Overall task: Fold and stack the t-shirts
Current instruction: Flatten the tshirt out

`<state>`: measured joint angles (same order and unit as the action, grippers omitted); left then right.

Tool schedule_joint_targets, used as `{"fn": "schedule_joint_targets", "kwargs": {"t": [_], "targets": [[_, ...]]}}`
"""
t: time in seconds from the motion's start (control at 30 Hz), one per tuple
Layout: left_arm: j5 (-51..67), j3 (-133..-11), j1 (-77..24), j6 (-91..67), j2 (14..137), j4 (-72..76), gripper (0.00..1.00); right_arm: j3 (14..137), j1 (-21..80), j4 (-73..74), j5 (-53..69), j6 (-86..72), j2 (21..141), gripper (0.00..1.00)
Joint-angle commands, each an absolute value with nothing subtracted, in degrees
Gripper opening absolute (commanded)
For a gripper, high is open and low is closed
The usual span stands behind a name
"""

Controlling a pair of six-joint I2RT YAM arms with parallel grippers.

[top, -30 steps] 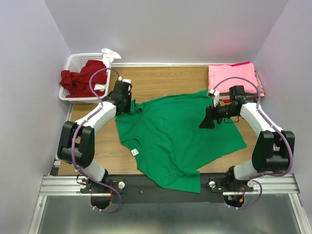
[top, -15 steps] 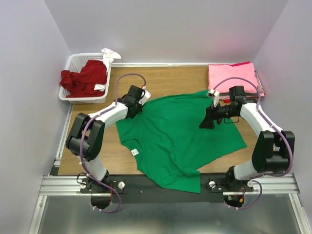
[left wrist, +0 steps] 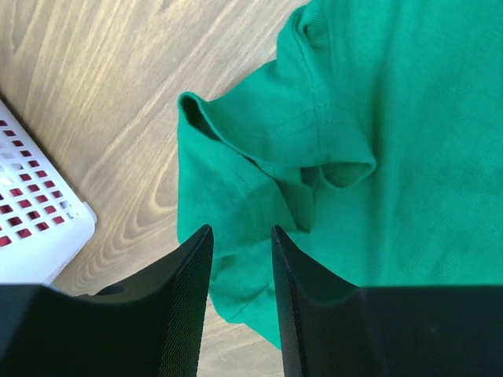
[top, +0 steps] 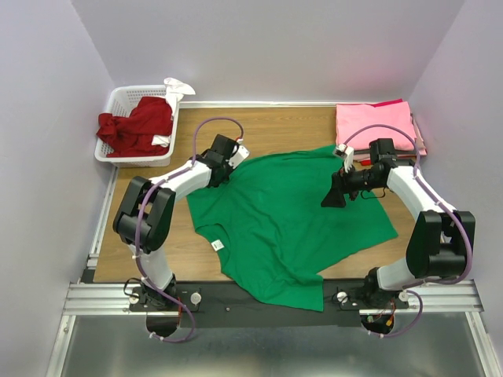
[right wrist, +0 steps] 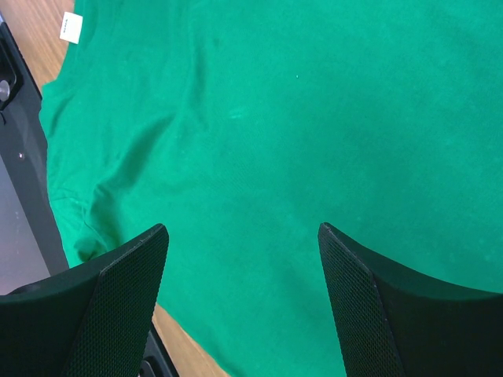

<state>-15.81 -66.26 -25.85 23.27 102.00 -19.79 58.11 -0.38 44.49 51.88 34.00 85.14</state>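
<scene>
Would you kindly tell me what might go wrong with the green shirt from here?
The sleeve in front of the left gripper is bunched into folds, so a pinch may catch several layers or slip off. The green shirt also hangs over the black rail at the front, where a pull could snag it.

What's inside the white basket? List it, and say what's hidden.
A crumpled dark red t-shirt fills the white basket, draping over its left rim. A white object sits at its far right corner. Anything beneath the shirt is covered.
</scene>
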Motion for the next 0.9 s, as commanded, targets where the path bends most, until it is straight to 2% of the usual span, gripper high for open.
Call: {"fn": "schedule_joint_targets", "kwargs": {"t": [0.0, 0.4, 0.87], "targets": [[-13.9, -67.9, -26.1, 24.0, 103.0, -20.5, 0.43, 57.6, -0.5, 43.6, 52.5, 33.5, 85.2, 0.84], [-14.2, -67.8, -26.1, 23.9, 99.0, -23.2, 0.43, 57.6, -0.5, 43.5, 52.3, 33.5, 85.2, 0.84], [-13.8, -68.6, -26.2, 24.5, 102.7, -24.0, 0.43, 57.4, -0.6, 43.6, 52.4, 33.5, 85.1, 0.84]]}}
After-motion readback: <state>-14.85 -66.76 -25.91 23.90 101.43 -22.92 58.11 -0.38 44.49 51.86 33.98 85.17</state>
